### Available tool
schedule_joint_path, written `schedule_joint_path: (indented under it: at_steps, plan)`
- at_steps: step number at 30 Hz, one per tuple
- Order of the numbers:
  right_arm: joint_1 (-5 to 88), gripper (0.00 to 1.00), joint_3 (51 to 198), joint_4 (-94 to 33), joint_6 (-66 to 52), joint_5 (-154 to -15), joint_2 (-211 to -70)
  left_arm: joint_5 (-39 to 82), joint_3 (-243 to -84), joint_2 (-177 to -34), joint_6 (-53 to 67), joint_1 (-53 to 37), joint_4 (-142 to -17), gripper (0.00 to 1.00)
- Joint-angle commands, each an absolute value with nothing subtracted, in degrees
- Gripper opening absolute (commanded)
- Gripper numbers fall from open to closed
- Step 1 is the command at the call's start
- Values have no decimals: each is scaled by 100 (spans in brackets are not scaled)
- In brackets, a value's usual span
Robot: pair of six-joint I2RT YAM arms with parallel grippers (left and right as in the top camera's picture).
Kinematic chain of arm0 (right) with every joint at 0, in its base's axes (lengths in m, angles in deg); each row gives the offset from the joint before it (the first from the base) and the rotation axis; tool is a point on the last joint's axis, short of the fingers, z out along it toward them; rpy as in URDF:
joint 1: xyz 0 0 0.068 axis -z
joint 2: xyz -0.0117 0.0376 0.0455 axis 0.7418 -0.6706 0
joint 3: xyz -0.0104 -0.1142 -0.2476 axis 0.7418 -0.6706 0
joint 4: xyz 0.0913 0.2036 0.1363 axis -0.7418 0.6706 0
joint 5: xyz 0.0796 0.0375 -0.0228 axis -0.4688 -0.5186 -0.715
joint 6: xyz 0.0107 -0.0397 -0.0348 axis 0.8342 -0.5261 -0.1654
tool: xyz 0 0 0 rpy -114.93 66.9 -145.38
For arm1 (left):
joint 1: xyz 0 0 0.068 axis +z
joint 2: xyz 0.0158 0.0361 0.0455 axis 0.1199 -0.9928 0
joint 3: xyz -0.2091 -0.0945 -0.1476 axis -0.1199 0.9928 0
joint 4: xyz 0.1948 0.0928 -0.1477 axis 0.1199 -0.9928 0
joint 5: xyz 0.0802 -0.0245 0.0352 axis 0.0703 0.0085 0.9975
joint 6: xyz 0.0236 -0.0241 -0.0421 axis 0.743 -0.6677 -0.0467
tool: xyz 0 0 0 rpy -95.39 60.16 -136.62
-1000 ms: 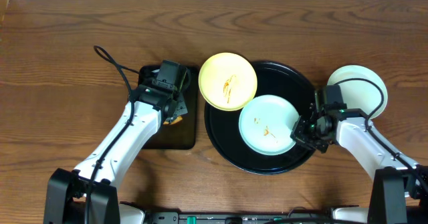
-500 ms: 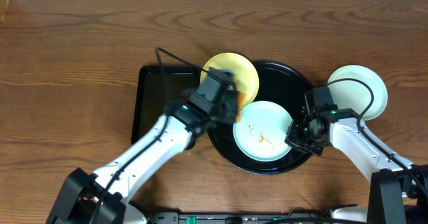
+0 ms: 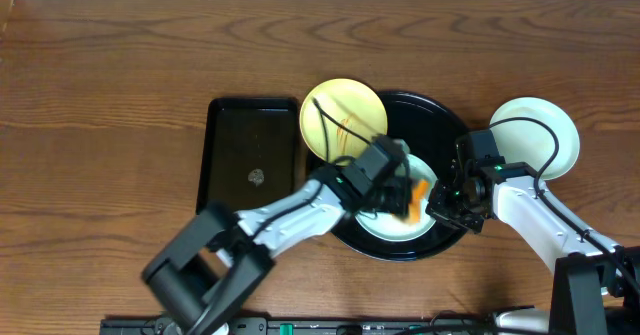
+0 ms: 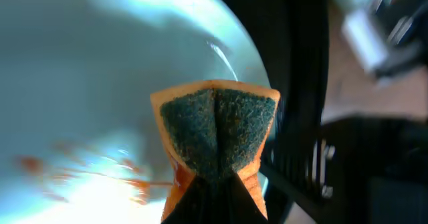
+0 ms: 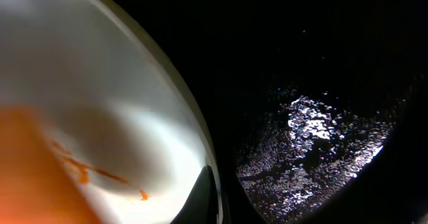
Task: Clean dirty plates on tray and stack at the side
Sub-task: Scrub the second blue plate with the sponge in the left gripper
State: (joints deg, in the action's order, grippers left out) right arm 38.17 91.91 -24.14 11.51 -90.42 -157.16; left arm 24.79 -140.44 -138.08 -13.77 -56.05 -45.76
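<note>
The round black tray (image 3: 445, 115) holds a mint-blue plate (image 3: 385, 227) with orange smears. The pale yellow plate (image 3: 340, 115) lies over the tray's left rim. My left gripper (image 3: 408, 200) is shut on an orange sponge (image 3: 418, 193) and holds it on the mint-blue plate. In the left wrist view the sponge's green face (image 4: 215, 134) is turned to the camera, near the plate's smears. My right gripper (image 3: 447, 203) is shut on that plate's right rim; in the right wrist view a finger (image 5: 204, 197) lies over the rim (image 5: 194, 124). A second pale plate (image 3: 540, 135) sits on the table to the right.
A rectangular black tray (image 3: 250, 155) with a small dark speck (image 3: 257, 176) lies left of the round tray. My left arm (image 3: 290, 220) crosses the table's front middle. Wood table (image 3: 100, 95) lies all around.
My left arm swung right from the rectangular tray, carrying the sponge, across the yellow plate and onto the mint-blue plate. The right gripper nudged that plate slightly left and keeps hold of it.
</note>
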Motion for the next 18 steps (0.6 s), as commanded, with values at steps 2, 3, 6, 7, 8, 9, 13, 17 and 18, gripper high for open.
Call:
schedule_joint_path:
  at_steps: [2,3,6,7,8,9,13,17,18]
  plan:
    - [3734,1,9140,-2376,1142,-8922,-15718,1970,-14037,-14131,-1128,-5907,-4652,7]
    - [3734,1,9140,-2372,1142,-8922,-15718,2064,-14037,-14171,-909,-5933,-4783,7]
    - [3734,1,9140,-2363,1140,-8922,-15718,3224,-14039,-14164,-520,-5798,-5352,8]
    - [3734,1,9140,-2363,1140,-8922,-15718,3624,-14039,-14153,-457,-5695,-5474,8]
    - [3734,1,9140,-2363,1140,-8924,-15718,3983,-14044,-14133,-385,-5568,-5568,8]
    - [3734,1,9140,-2363,1140,-8924,-15718,4269,-14044,-14112,-330,-5420,-5627,7]
    - [3734,1,9140,-2363,1140,-8924,-15718,4503,-14050,-13939,-247,-4792,-5618,7]
    - [3734,1,9140,-2365,1142,-8924,-15718,4501,-14050,-13841,-247,-4405,-5618,7]
    - [3734,1,9140,-2365,1142,-8924,-15718,4494,-14050,-13836,-247,-4353,-5618,7]
